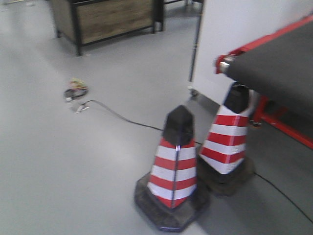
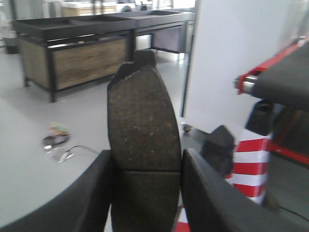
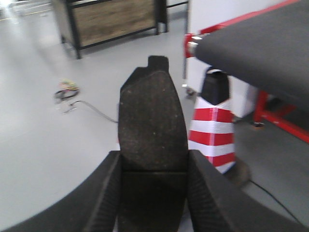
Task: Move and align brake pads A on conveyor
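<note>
clamps the left gripper point(image 2: 145, 193) shut on an upright brake pad point(image 2: 143, 116), and the right gripper point(image 3: 152, 193) on a second pad point(image 3: 152, 121). holds both over grey floor point(image 1: 58, 161) near striped cones point(image 1: 173, 166), off the conveyor point(image 1: 279, 63). seemingly leaves placing and aligning both on it undone.

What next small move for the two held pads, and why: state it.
Probably swing both arms right toward the conveyor: the left brake pad and right brake pad sit clamped between fingers, and it lies off right, behind the cones.
</note>
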### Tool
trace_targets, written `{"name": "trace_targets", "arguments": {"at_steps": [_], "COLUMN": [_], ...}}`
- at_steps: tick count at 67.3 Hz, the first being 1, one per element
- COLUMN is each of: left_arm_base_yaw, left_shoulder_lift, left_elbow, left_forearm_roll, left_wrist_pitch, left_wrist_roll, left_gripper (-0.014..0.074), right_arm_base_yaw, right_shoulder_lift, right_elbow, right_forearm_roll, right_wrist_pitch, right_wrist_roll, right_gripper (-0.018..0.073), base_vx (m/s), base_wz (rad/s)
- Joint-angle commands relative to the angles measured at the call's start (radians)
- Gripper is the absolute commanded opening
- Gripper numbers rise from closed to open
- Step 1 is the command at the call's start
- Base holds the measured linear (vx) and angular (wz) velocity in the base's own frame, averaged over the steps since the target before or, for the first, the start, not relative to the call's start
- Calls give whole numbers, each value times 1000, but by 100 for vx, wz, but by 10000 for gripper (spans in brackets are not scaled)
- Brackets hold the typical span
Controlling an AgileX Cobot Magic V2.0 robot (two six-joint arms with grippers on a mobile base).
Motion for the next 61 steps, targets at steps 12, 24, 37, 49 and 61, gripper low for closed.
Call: {"name": "trace_targets", "arguments": {"at_steps": [12, 24, 37, 49, 61], "left_arm_base_yaw": [-3, -3, -3, -3, -3], "left_shoulder_lift": [10, 10, 10, 10, 10], "left_elbow": [-27, -27, -27, -27, -27], "left_forearm_roll": [0, 0, 0, 0, 0], "left_wrist_pitch": [-102, -102, -102, -102, -102], "left_wrist_roll": [-3, -3, -3, -3, -3], "left_gripper": [-6, -6, -6, -6, -6], "right_arm_base_yaw": [-5, -5, -5, -5, -5], "right_shoulder_lift": [9, 9, 9, 9, 9], "right_elbow": [-32, -32, -32, -32, -32], "right_forearm_roll": [-8, -8, -8, -8, -8], "right_wrist_pitch": [-94, -94, -94, -94, -94], "right_wrist_roll": [-5, -5, -5, -5, -5], "right_gripper": [-7, -7, -7, -7, -7], "base_vx": [17, 14, 10, 6, 5], "base_wz": [-80, -84, -89, -82, -63]}}
